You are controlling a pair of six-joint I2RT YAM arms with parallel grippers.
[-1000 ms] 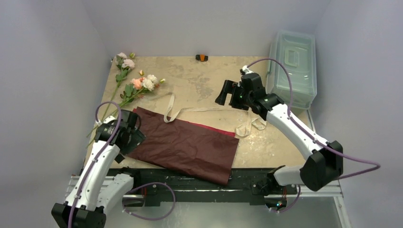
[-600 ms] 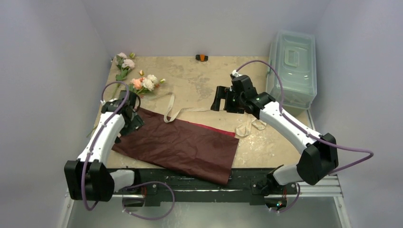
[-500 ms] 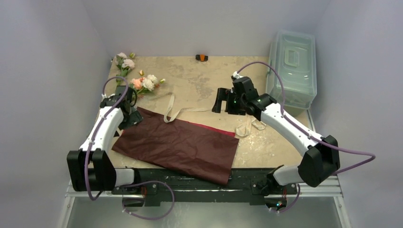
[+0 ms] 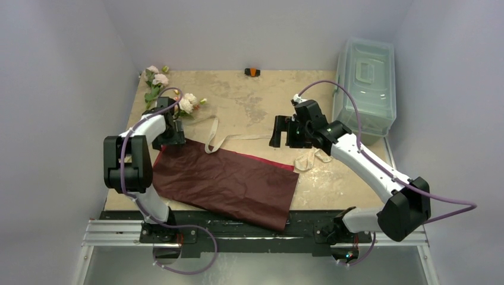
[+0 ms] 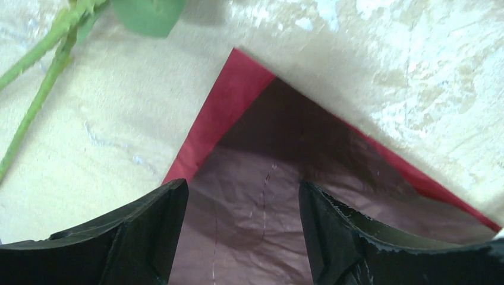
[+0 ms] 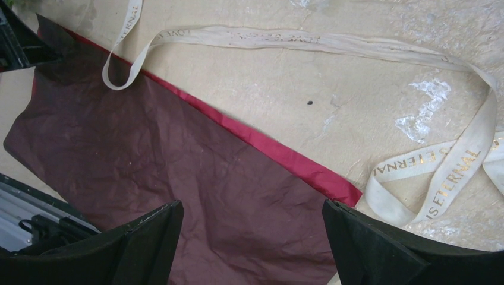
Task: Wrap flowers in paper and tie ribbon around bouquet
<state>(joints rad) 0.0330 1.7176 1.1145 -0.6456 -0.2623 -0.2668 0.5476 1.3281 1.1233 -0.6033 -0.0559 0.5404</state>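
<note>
L tool (image 5: pixel 241 199): released, both fingers (image 5: pixel 148 231) spread apart, nothing pinched btwn them. It hangs low over the far-left corner of the paper (image 5: pixel 279 136), so the corner tip pokes out just ahead of the fingertips. Paper here is dark maroon on top w/ a bright red margin showing along both edges of the corner, lying flat on the surface (image 4: pixel 249 95). Fine creases run through the maroon face.

Ahead and to the left of the L tool, off the paper, lie two thin green stems (image 5: pixel 41 89) and one leaf of the flowers (image 4: pixel 184 104). Top view: a sprig w/ peach and white blooms is just beyond the tool, and a second sprig w/ pink blooms sits farther back toward the far-left corner of the surface.

R tool (image 6: pixel 252 214): also released, fingers wide apart and empty, held above the surface. Below it is the paper's right half, maroon and crinkly, w/ a red strip along the far edge. The sheet slants away toward the L tool, and its near-right corner overhangs the front edge of the surface.

Ribbon (image 6: pixel 285 40): cream, flat, narrow, gold lettering on it. It lies ahead of the R tool, one loop resting on the paper's far edge, then runs right and piles in folds just past the paper's right end.

Beyond the R tool's right side: clear lidded plastic box (image 4: pixel 365 83).
</note>
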